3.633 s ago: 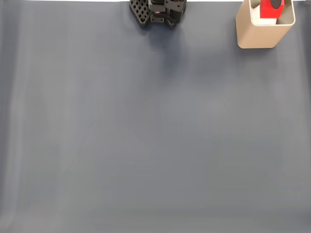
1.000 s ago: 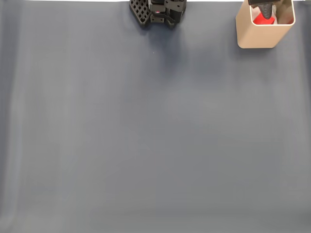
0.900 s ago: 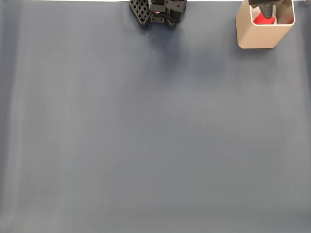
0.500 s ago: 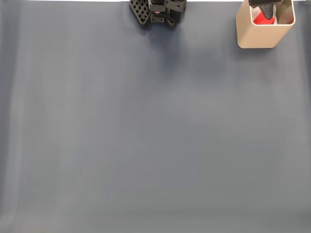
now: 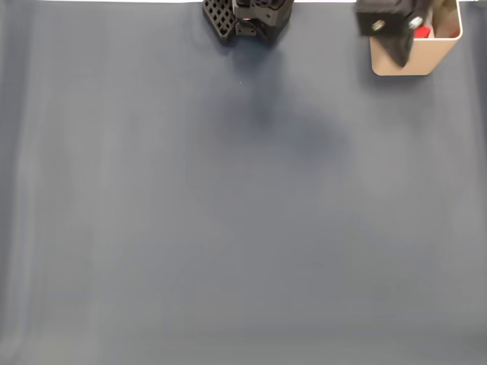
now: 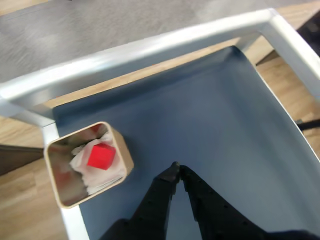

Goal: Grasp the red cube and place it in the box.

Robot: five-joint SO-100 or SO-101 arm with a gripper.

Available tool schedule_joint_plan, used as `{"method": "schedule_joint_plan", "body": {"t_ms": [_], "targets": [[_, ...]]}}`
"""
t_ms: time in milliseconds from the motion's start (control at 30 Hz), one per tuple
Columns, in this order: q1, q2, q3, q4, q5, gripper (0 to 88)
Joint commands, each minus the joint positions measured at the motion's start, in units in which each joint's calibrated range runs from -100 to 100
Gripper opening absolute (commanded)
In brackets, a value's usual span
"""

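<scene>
Dark blue-grey mat (image 5: 228,213) in a silver metal frame (image 6: 150,47) — wood floor (image 6: 20,130) and grey carpet (image 6: 90,25) beyond.

In the wrist view the cube (image 6: 100,155) lies inside the box (image 6: 123,150), on crumpled paper (image 6: 85,161) that lines the bottom. The box stands on the mat (image 6: 200,110) near its corner, just inside the frame (image 6: 150,45) that runs behind and along both sides of the mat. The gripper (image 6: 177,171) is to the right of the box and clear of it, above the mat, its fingertips touching or nearly so.

In the fixed view the box (image 5: 434,57) sits at the top right of the mat (image 5: 228,213). The gripper (image 5: 397,47) overlaps the box's left wall, and the cube (image 5: 423,33) shows inside. The arm base (image 5: 247,19) stands at the top edge, well left of the box.
</scene>
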State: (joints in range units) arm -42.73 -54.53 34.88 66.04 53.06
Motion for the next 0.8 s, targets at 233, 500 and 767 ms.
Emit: {"method": "schedule_joint_plan", "body": {"t_ms": [233,500,767], "targets": [[25.01,-5.32,2.49,-1.33,-0.83,0.1],[37.58,-12.33,14.71,-7.41,-1.61,0.1],[41.84,-18.65,24.83,-9.54,-3.22,0.1]]}}
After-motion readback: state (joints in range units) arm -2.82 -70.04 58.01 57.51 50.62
